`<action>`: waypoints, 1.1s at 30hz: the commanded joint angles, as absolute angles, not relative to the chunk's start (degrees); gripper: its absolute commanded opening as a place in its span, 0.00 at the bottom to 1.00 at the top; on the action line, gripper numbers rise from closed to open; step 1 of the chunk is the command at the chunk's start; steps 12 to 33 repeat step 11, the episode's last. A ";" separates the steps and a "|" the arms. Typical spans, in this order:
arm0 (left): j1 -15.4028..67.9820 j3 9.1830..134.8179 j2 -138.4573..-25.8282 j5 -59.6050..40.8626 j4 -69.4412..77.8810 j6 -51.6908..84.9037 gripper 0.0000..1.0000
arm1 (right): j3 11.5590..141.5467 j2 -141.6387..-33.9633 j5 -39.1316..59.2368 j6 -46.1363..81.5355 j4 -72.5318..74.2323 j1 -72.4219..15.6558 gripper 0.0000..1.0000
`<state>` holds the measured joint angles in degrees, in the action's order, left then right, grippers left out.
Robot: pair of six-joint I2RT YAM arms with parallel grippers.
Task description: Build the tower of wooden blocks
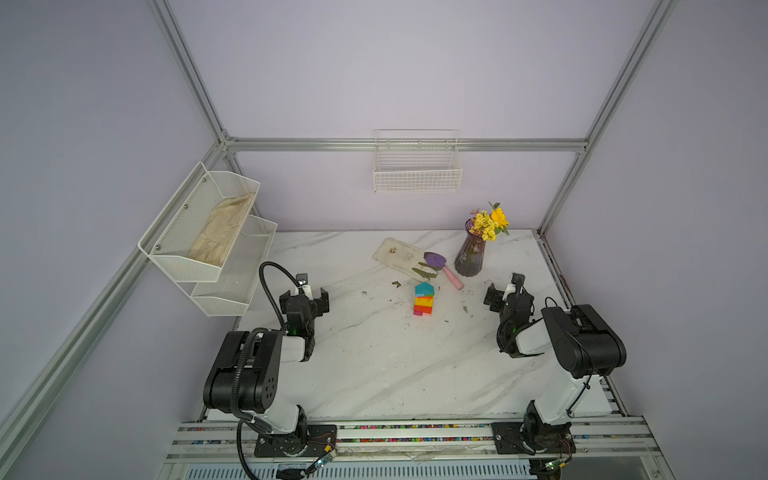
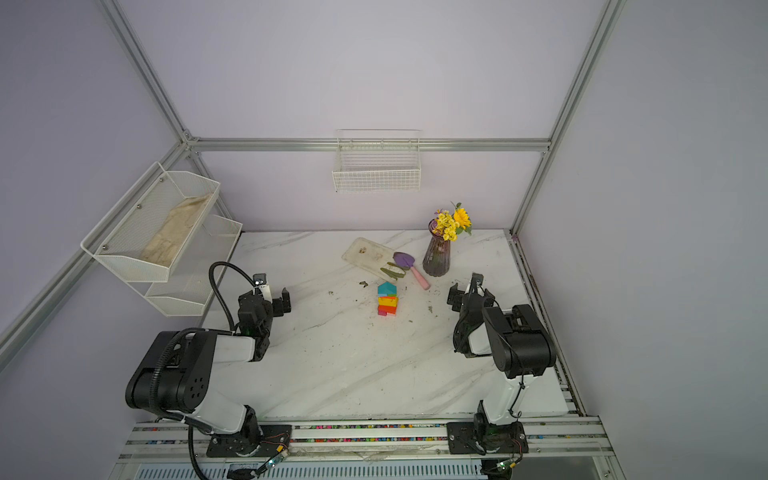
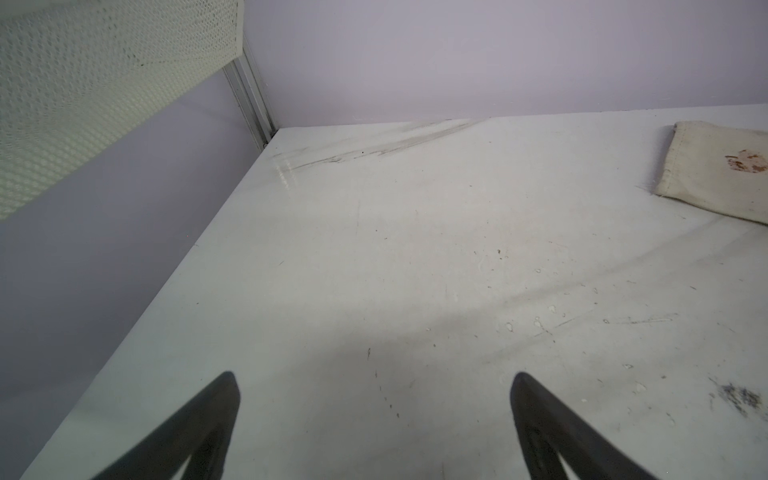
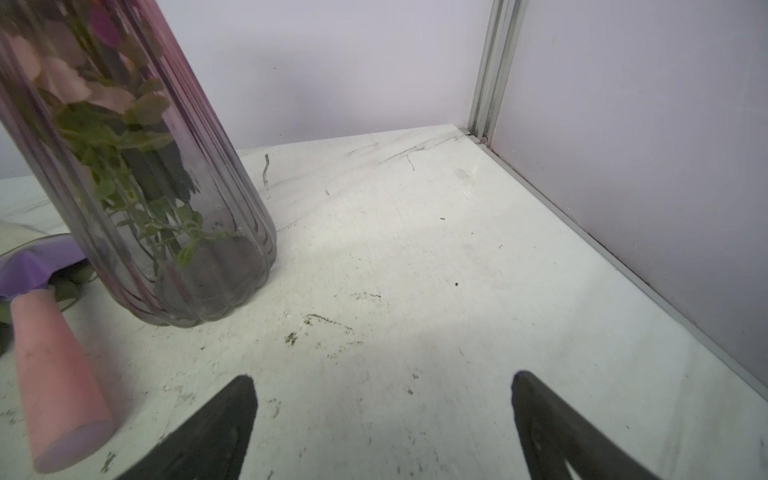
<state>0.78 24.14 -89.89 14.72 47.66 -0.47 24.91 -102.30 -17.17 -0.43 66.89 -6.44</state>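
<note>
Tower [image 1: 424, 300] of wood blocks, shown in both top views standing upright near the middle of the marble table [image 1: 374, 357]: pink and red blocks low, orange and yellow above, and the teal house-shaped block [image 1: 424, 288] as tip. Just behind it lie the purple trowel [image 1: 436, 262] and the ribbed vase [image 1: 469, 259]. The left gripper [image 1: 304, 296] and right gripper [image 1: 508, 293] hang well apart from the stack, one on either side, each with jaws spread wide over bare tabletop.
</note>
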 commanded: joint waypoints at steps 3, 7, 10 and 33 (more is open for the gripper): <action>0.79 22.41 -89.52 14.39 51.72 1.42 1.00 | 25.86 -102.14 -18.28 -1.44 66.55 -6.70 0.97; 0.79 22.43 -89.52 14.37 51.75 1.42 1.00 | 26.23 -102.30 -18.30 -1.53 66.01 -6.77 0.97; 0.79 22.46 -89.48 14.41 51.77 1.47 1.00 | 25.91 -102.14 -18.24 -1.56 66.36 -6.77 0.97; 0.79 22.42 -89.47 14.37 51.80 1.49 1.00 | 25.87 -102.15 -18.32 -1.58 66.43 -6.77 0.97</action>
